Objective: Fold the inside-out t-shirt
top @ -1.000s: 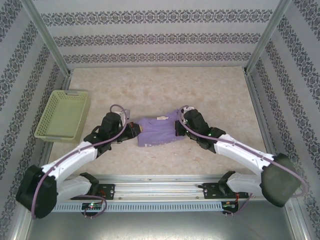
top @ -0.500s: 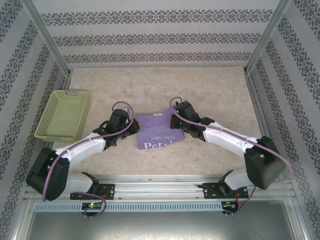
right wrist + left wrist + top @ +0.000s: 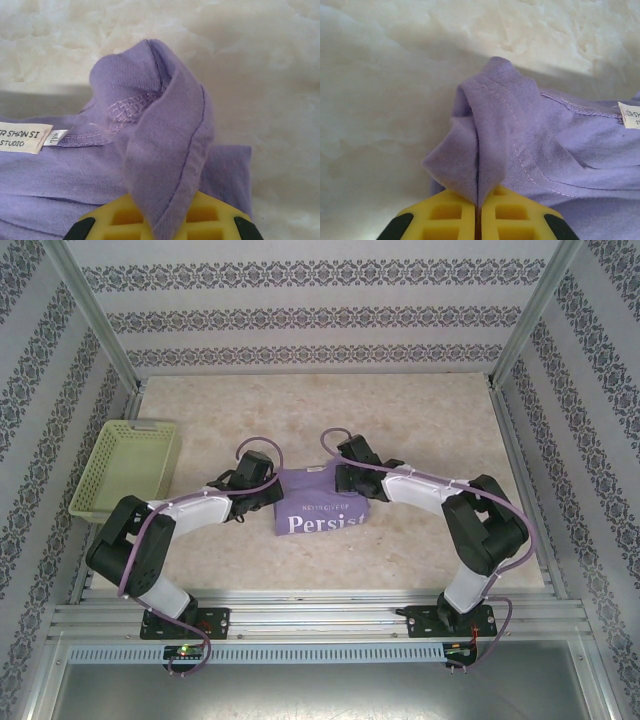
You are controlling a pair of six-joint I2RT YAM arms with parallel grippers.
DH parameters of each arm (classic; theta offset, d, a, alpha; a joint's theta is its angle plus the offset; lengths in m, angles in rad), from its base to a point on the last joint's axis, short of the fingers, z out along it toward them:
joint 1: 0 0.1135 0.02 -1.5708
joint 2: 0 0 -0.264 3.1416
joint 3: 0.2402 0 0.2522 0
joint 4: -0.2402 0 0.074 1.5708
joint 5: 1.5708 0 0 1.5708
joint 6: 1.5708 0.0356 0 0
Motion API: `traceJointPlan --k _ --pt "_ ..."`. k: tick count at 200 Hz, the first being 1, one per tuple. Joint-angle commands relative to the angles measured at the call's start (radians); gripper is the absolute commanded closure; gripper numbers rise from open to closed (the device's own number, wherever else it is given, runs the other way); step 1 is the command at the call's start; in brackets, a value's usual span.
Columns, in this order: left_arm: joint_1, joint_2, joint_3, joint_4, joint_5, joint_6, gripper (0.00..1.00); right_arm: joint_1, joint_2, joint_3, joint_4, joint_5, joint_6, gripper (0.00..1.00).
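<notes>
The inside-out t-shirt [image 3: 320, 512] lies as a compact lavender rectangle at mid-table, with white "Persist" lettering along its near edge. My left gripper [image 3: 272, 490] is at its far left corner and my right gripper [image 3: 346, 480] at its far right corner. In the left wrist view the yellow fingers [image 3: 445, 220] of the left gripper [image 3: 479, 214] are shut on a raised fold of the t-shirt [image 3: 560, 150]. In the right wrist view the right gripper [image 3: 162, 226] pinches a hemmed fold of the t-shirt [image 3: 165, 145] just above the surface.
A yellow-green basket [image 3: 125, 468] stands at the table's left edge, left of my left arm. Patterned walls and metal posts close in the table on three sides. Bare marbled tabletop [image 3: 320, 415] stretches beyond the shirt.
Both grippers have moved away from the bases and closer together, taking the shirt's edge with them. The white lettering has come into view on the near half.
</notes>
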Motion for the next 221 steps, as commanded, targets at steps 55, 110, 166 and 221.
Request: traceJointPlan --k 55,110,166,221 --pt "0.004 -0.184 0.134 -0.348 -0.13 0.062 0.53 -0.015 -0.21 0.043 -0.193 0.166 -0.07 0.34" --pt "-0.146 -0.223 0.037 -0.213 -0.096 0.076 0.59 0.07 -0.3 -0.139 -0.082 0.079 0.009 0.38" --pt "-0.143 -0.112 -0.148 -0.012 -0.1 -0.016 0.63 0.077 -0.185 -0.257 -0.023 0.12 0.197 0.41" --pt "-0.143 -0.318 -0.164 -0.139 -0.187 -0.005 0.61 0.066 -0.302 -0.219 -0.122 0.176 0.138 0.4"
